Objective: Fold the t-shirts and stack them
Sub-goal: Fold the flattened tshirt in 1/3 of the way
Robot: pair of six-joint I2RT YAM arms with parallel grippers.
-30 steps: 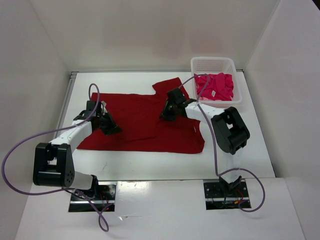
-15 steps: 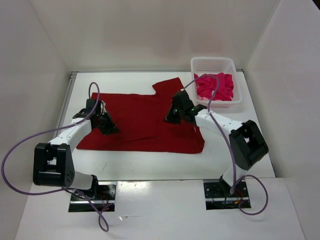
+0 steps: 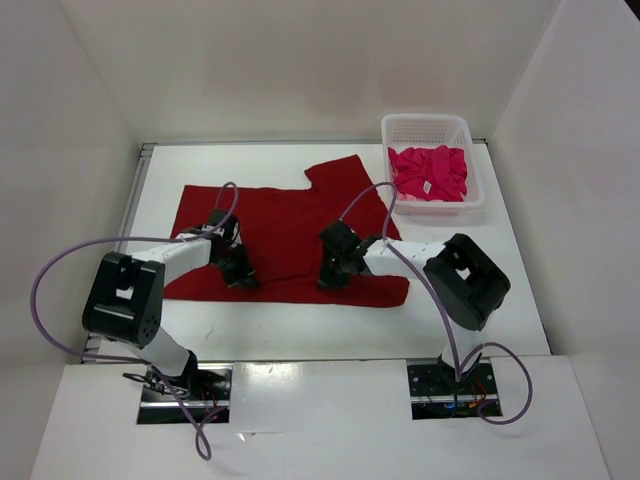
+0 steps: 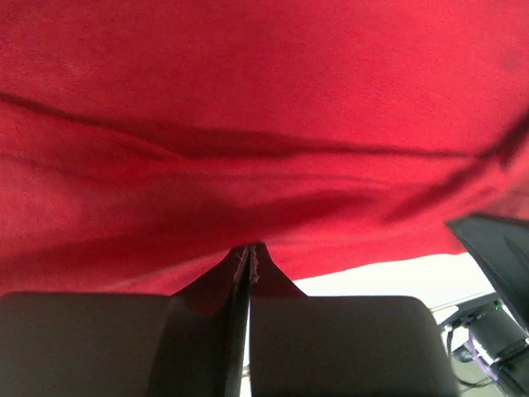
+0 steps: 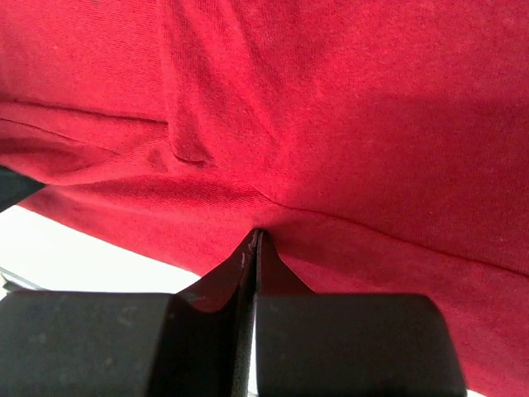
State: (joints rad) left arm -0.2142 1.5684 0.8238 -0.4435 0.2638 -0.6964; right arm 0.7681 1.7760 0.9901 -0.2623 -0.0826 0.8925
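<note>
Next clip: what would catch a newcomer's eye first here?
A dark red cloth t-shirt lies spread across the middle of the white table. The left end effector and right end effector are both shut and empty at its near edge. At the far right, a white plastic lattice basket holds bright magenta-pink cloth.

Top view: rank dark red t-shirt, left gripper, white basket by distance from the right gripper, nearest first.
1. dark red t-shirt: mid-table, under the right gripper.
2. left gripper: to its left, on the same shirt.
3. white basket: far right corner.
</note>
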